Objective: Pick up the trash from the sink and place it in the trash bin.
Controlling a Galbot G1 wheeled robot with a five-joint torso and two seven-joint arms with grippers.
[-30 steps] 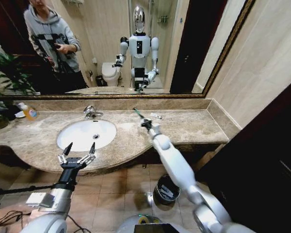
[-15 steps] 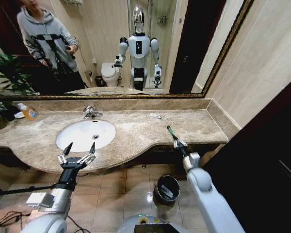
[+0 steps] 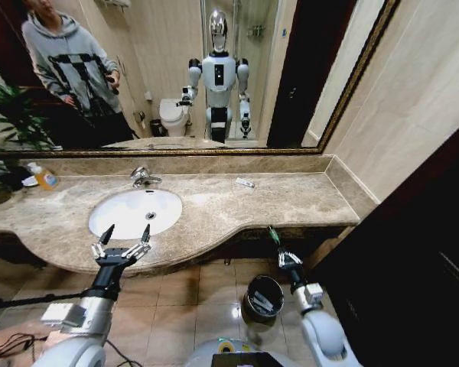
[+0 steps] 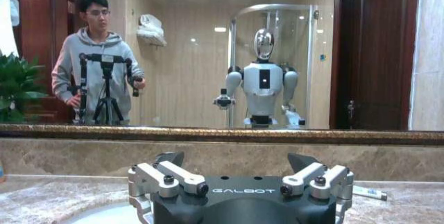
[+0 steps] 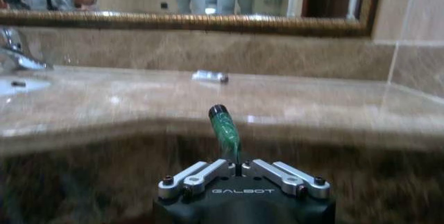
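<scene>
Right claw [image 3: 279,246] has dropped in front of the counter's edge, pinching green tube [image 5: 225,126].

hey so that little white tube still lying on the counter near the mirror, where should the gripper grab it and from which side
Grip the white tube across its narrow middle, coming straight down from above. It lies flat on the stone counter with bare surface all round, so fingers can likely straddle its width. The right gripper is shut on a green tube near the trash bin; the left gripper hangs open by the sink.
</scene>
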